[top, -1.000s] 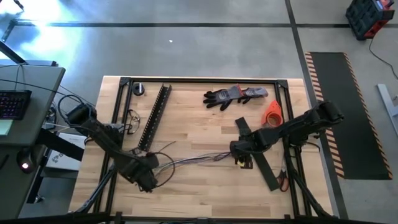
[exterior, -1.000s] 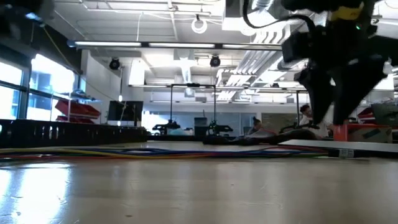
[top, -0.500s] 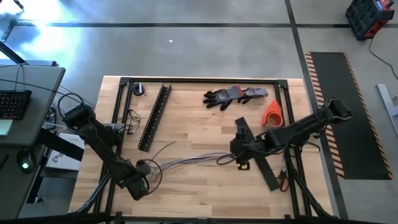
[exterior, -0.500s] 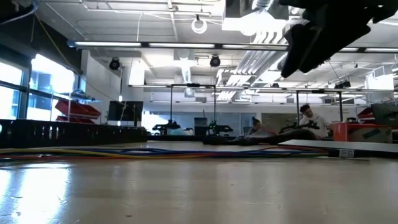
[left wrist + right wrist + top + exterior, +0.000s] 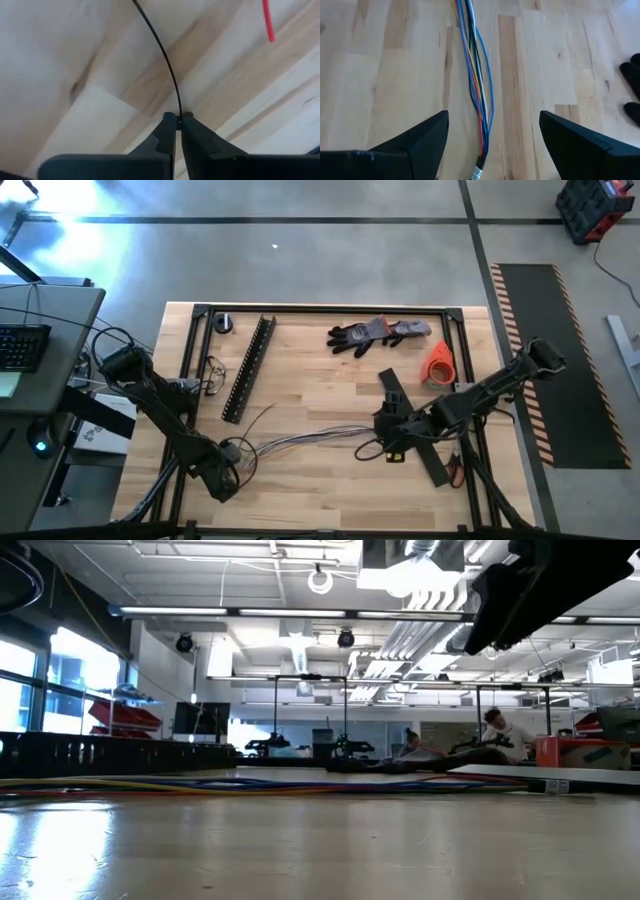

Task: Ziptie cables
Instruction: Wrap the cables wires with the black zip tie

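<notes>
Cables [image 5: 310,440] span between both hands, mid-table.

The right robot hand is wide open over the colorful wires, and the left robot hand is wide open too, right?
Not quite. The left gripper is shut, pinching a thin black strand, as the left wrist view shows. The right gripper really is wide open over the wires.

"Which colours do you see in the cables [image 5: 477,85]?"
"Blue, orange, white and dark strands on your pale wood desk [image 5: 380,75]. The pincer fingers [image 5: 415,142] are black; the gloves [image 5: 375,333] grey-black."
</notes>
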Motion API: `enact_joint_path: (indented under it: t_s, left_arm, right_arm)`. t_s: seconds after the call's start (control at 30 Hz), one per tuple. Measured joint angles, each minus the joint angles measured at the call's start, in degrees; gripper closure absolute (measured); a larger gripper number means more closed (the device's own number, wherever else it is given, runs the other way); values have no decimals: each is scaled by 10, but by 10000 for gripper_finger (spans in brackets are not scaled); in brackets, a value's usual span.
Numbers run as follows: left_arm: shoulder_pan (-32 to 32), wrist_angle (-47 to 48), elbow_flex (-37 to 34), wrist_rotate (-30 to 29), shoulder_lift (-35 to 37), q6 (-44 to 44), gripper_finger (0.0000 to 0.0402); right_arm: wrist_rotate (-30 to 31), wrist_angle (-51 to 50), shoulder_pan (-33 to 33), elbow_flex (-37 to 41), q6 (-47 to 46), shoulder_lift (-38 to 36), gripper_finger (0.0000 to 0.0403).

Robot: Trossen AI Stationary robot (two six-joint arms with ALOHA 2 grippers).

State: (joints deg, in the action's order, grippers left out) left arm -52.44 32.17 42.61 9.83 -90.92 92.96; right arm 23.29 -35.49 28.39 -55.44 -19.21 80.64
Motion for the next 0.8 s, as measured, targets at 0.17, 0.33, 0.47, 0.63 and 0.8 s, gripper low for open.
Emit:
enact_joint_path:
  t_s: [0.17, 0.33, 0.47, 0.63, 0.8]
  left_arm:
    - [9, -15, 13, -16, 4, 31, 400]
    - [12, -22, 58, -148, 36, 77, 401]
    - [7, -26, 90, -303, 72, 80, 401]
    - [9, -91, 101, -474, 89, 14, 401]
    - [38, -232, 99, -551, 67, -105, 401]
  right_arm:
    - [21, 19, 18, 0, 0, 0, 108]
    - [20, 84, 22, 0, 47, 5, 108]
    - [11, 157, 21, 0, 114, 5, 108]
    - [-45, 299, 23, 0, 211, 18, 108]
    - [-57, 421, 28, 0, 296, 79, 108]
